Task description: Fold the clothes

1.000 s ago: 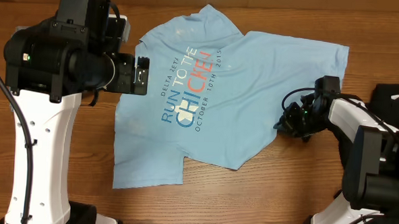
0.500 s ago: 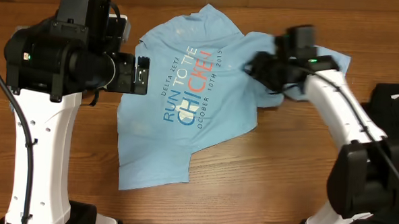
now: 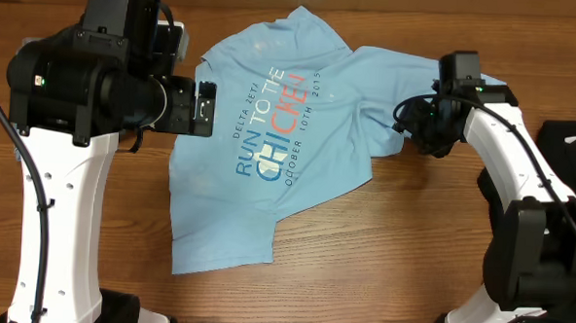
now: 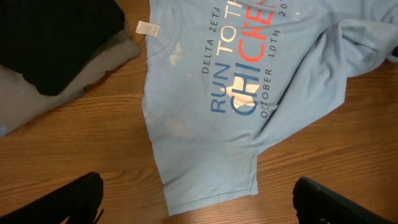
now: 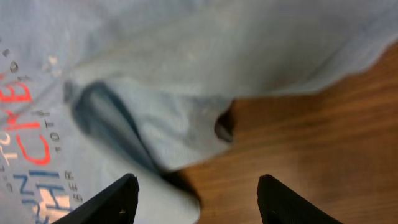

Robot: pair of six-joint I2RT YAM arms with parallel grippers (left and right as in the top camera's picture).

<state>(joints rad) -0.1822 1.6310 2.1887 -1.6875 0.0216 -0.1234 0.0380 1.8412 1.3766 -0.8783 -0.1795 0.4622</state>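
Blue T-shirt [image 3: 217, 217] rumpled, lettering [image 3: 275, 127] partly hidden; left hand [image 4: 198, 180], right hand [image 5: 198, 180] spread, empty.

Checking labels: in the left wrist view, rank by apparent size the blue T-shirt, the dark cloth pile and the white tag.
1. blue T-shirt
2. dark cloth pile, cut off by the frame
3. white tag

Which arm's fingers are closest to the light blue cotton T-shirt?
The right arm's fingers: they stand open just above a bunched fold of the light blue cotton T-shirt, while the left arm's fingers hang open higher.
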